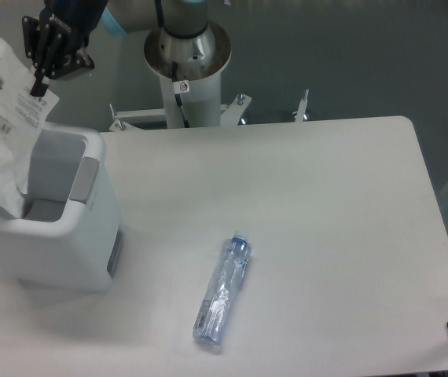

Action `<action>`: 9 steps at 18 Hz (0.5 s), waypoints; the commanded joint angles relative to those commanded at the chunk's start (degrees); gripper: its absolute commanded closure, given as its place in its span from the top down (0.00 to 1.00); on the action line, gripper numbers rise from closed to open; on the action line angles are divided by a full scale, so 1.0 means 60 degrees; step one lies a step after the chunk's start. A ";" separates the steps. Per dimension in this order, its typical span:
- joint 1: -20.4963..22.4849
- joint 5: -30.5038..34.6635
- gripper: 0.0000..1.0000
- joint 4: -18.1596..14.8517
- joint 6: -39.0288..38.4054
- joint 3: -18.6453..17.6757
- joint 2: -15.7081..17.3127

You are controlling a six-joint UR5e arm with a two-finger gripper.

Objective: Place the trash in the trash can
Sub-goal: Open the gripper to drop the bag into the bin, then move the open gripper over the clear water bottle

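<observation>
White plastic packet hangs over the open top of the trash can, its upper right corner pinched between the closed fingers of the gripper; the sheet is crumpled, black printed text facing the camera, and its lower edge dips inside the bin's mouth at the left, in front of the grey inner wall (whether it touches the bin's floor or wall cannot be told from this angle). The bin is a white boxy unit with rounded corners at the table's left end, partly cut off by the frame edge; a grey panel shows on its right rim and a grey strip runs down the side facing the table centre. The second item, a slim clear plastic bottle, lies on its side on the table, well apart from the bin toward the near edge, bluish cap pointing away from the camera, body slightly tilted from upright in the frame. The gripper sits above and behind the bin's rear edge, black, fingers pointing down. The arm's round base and column stand behind the table's far edge, just right of the bin.
</observation>
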 joint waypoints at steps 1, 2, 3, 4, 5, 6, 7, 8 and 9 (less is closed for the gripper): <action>0.0000 0.0000 0.41 0.0015 0.0073 0.0000 -0.0015; 0.0029 0.0014 0.52 0.0015 0.0175 0.0000 -0.0044; 0.0073 0.0015 0.57 0.0029 0.0191 0.0000 -0.0175; 0.0131 0.0015 0.59 0.0029 0.0191 0.0015 -0.0205; 0.0175 0.0015 0.61 0.0029 0.0191 0.0029 -0.0220; 0.0321 0.0015 0.61 0.0029 0.0191 0.0029 -0.0220; 0.0511 0.0000 0.62 0.0029 0.0162 0.0029 -0.0220; 0.0658 0.0000 0.65 0.0029 0.0133 0.0073 -0.0220; 0.0833 -0.0015 0.67 0.0029 0.0103 0.0088 -0.0206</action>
